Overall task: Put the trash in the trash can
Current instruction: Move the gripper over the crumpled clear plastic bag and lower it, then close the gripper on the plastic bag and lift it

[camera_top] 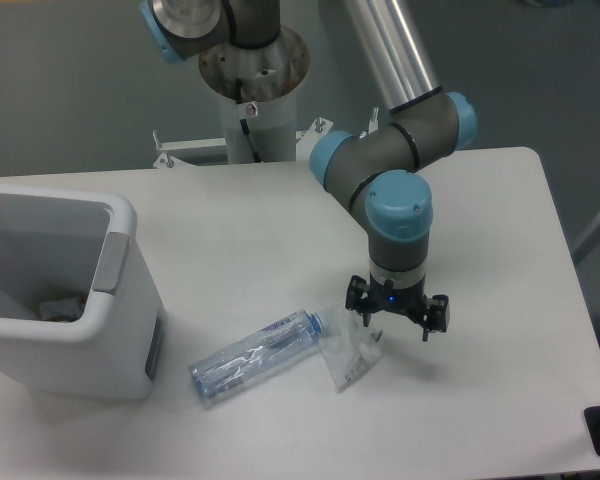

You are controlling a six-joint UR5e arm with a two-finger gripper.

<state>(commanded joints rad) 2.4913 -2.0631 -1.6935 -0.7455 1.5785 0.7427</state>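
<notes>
Arm: the UR5e arm (395, 150) reaches down from the upper middle of the view, with its wrist pointing straight down at the table (500, 400).
Gripper: the gripper (396, 322) hangs over the right edge of the wrapper, fingers spread wide and holding nothing — the left fingertip sits just above the wrapper's upper right corner, while the right fingertip is over bare table. Whether the left fingertip touches the plastic cannot be told.
Wrapper: the crumpled clear wrapper (348, 352) lies flat on the table, just right of the bottle's cap end and touching or nearly touching it.
Bottle: the clear plastic bottle (252, 355) lies on its side, slanted, with its bluish cap up and to the right toward the wrapper and its base down and to the left. It rests near the trash can's lower right corner but apart from it.
Trash can: the white bin (130, 300) stands upright at the left edge of the table, well apart from the gripper. Its thick rounded rim and grey side panel face the bottle — some small dark debris shows at the bottom inside, too indistinct to identify.
Task status: both pieces of trash are on the table, outside the trash can.
Base: the robot's pedestal (252, 95) stands behind the table's far edge.
</notes>
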